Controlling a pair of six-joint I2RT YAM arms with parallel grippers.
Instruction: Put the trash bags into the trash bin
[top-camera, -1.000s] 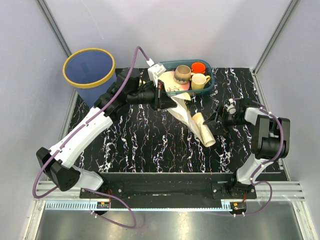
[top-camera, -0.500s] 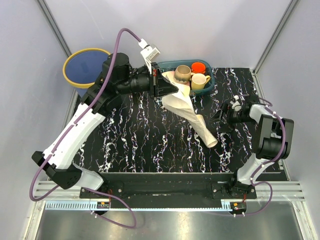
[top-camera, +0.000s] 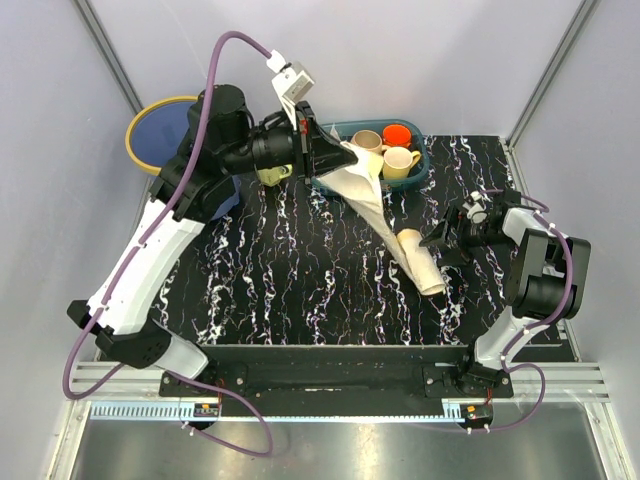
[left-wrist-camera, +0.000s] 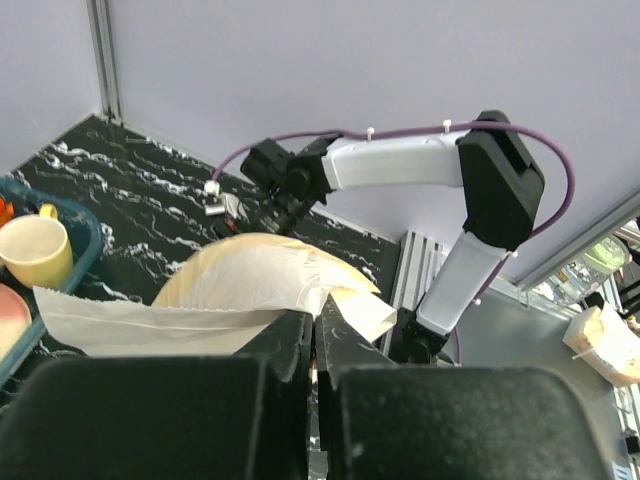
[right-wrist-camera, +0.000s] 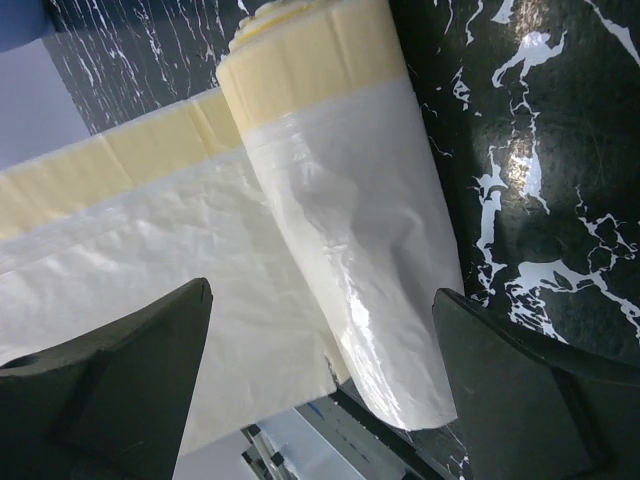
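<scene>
Black marbled tabletop: left tool pinches thin cream-white plastic film trash bags, tail trailing under the spread right tool. Round blue yellow-rimmed trash bin sits behind left tool; lift high so the tail clears the rim.

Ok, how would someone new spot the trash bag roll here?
Start at the black marbled table and look at its right half, by the open right gripper. The roll lies there: a cream-white tube of crinkly film, a strip trailing up to the shut left gripper. Unlike the mugs in the teal basket, it is soft plastic lying flat on the table.
</scene>
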